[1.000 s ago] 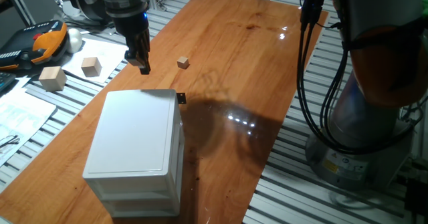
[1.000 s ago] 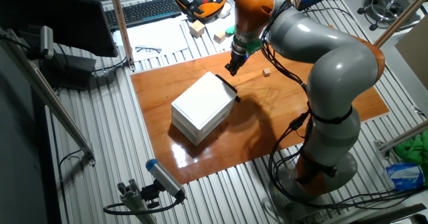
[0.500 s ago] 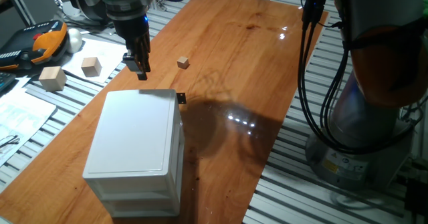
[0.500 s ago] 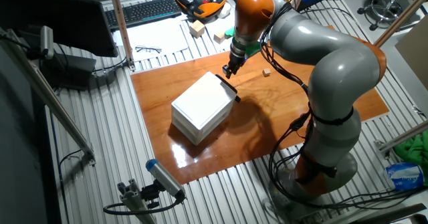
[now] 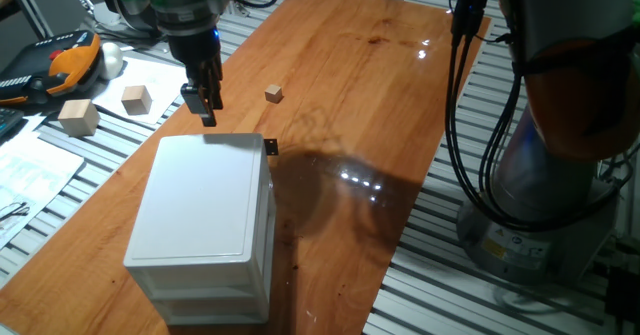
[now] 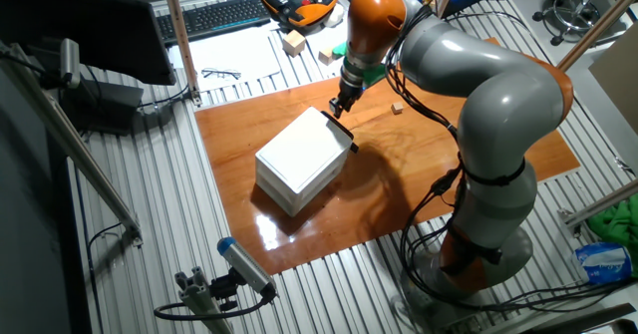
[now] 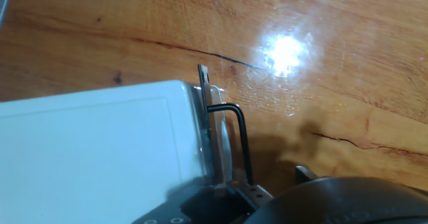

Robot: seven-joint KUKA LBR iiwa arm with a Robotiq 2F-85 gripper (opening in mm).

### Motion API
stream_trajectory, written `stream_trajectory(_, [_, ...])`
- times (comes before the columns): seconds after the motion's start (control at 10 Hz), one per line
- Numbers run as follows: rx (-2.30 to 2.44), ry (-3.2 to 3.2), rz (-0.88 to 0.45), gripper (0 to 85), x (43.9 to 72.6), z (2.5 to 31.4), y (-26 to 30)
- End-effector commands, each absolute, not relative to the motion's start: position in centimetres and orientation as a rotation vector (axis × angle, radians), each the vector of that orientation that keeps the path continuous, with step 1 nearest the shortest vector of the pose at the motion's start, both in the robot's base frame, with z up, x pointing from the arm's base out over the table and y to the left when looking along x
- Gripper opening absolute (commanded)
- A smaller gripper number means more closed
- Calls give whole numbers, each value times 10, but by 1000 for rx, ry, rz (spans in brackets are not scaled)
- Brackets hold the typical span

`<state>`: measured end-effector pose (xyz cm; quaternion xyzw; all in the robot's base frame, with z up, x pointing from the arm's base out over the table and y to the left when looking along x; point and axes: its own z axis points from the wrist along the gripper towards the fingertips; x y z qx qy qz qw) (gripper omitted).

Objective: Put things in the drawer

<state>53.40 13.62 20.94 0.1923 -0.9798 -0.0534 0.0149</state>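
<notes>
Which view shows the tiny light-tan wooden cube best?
One fixed view: the tiny light-tan wooden cube sits unobstructed on the wooden table. The other fixed view shows it only as a speck beside the arm. The hand view misses it.

Wooden tabletop [image 5: 380,85]: white cabinet [image 5: 205,220], tiny cube [image 5: 274,94].

Glossy wooden tabletop [image 5: 370,85] on slatted aluminium bench [image 6: 179,204]; keyboard [image 6: 214,15], papers [image 5: 30,170] behind; overhead light glare.
</notes>
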Motion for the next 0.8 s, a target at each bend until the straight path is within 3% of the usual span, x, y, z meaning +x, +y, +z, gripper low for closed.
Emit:
stream_trajectory(0.0, [599, -3050, -164, 340, 534, 208, 137])
stream_trajectory(0.7, [595, -3054, -166, 340, 537, 197, 143])
